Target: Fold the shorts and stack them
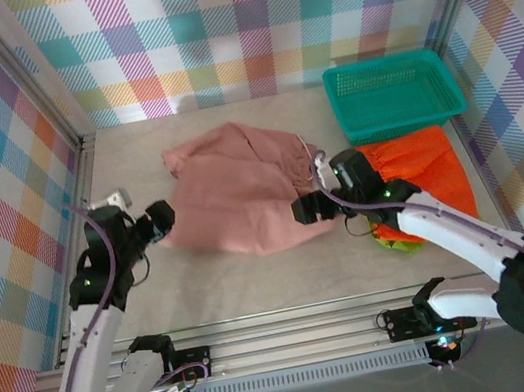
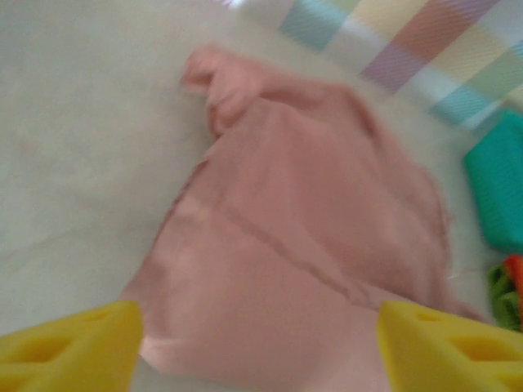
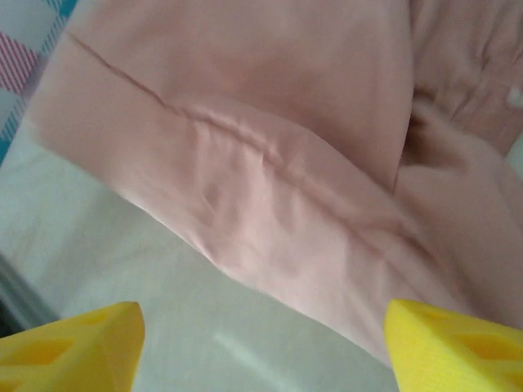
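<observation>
The dusty pink shorts (image 1: 242, 194) lie spread in the middle of the table, partly folded, with a white drawstring at their right side. The orange shorts (image 1: 430, 171) lie to the right, with the lime green shorts (image 1: 399, 241) peeking out under their near edge. My left gripper (image 1: 160, 222) hovers at the pink pair's left edge, and its yellow fingers (image 2: 69, 343) stand wide apart over the pink cloth (image 2: 310, 220), gripping nothing. My right gripper (image 1: 307, 210) sits at the pink pair's near right corner, open, above bare table beside the hem (image 3: 245, 204).
A teal mesh basket (image 1: 391, 92) stands at the back right, touching the orange shorts' far edge. Plaid walls close in the table on the left, back and right. An aluminium rail (image 1: 295, 327) runs along the near edge by the arm bases.
</observation>
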